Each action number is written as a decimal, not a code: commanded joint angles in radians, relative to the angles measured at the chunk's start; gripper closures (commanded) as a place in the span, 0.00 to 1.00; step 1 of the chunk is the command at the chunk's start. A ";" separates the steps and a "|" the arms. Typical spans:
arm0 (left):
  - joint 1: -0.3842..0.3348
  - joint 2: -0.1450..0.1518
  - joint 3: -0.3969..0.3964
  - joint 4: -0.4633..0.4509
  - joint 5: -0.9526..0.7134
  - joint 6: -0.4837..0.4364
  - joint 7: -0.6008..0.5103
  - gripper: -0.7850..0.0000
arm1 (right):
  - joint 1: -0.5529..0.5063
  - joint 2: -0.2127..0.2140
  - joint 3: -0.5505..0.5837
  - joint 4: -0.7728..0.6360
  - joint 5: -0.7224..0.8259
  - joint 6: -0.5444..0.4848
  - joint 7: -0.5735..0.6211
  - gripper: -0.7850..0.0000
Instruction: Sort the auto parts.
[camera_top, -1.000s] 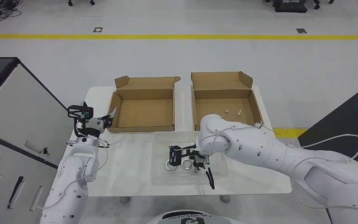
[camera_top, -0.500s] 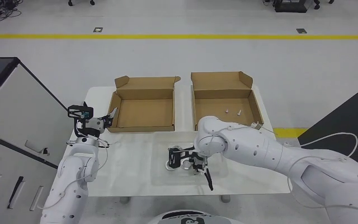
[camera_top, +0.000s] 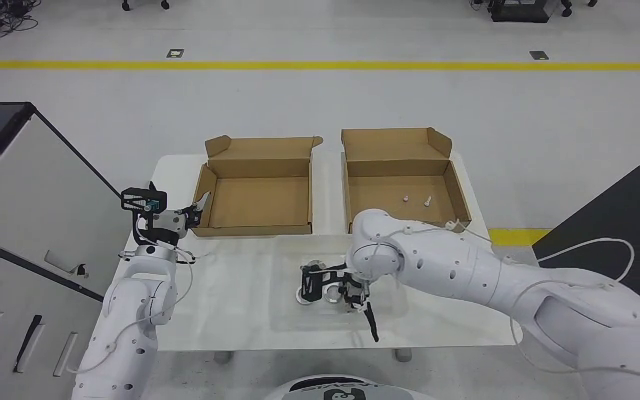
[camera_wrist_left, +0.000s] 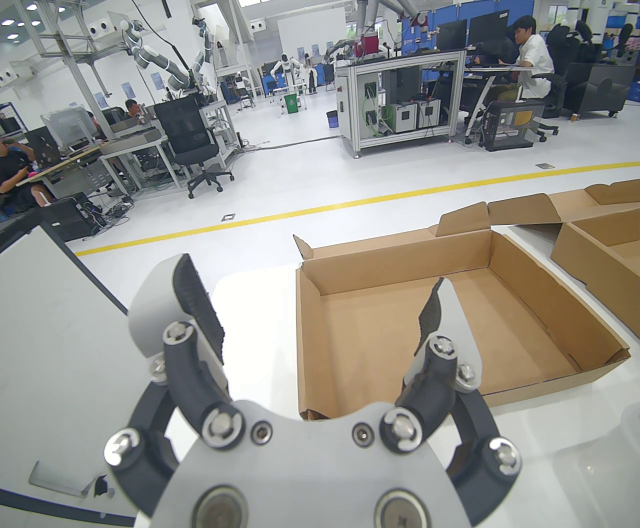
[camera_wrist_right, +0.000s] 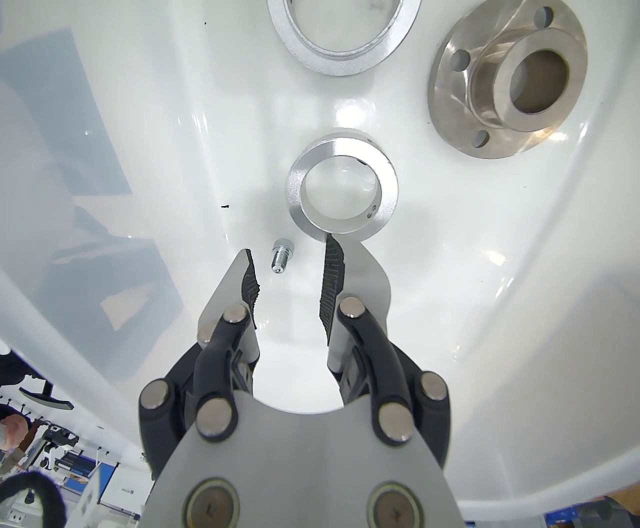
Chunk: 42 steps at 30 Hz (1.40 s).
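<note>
Two fingers of my right gripper (camera_wrist_right: 290, 250) half spread, gripping nothing; small bolt (camera_wrist_right: 280, 255) lies between the tips, one tip possibly touching the ring (camera_wrist_right: 295, 185) ahead.

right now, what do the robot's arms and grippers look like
The left arm and right arm are smooth white rounded shells with black wrists; a thin white cable runs beside the right one. The left gripper and right gripper match: silver plate with screws, black links, two silver fingers with black ridged pads.
</note>
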 joint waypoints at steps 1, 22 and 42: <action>0.000 0.000 0.000 0.000 0.000 0.000 0.000 0.00 | -0.002 -0.002 0.000 0.003 0.001 0.002 0.002 0.63; 0.000 0.000 0.000 0.000 0.000 0.000 0.000 0.00 | 0.024 0.000 0.017 0.005 0.058 0.009 0.009 1.00; 0.000 0.000 0.000 0.000 0.000 0.000 0.000 0.00 | -0.067 0.206 0.433 -0.134 0.228 -0.145 -0.168 1.00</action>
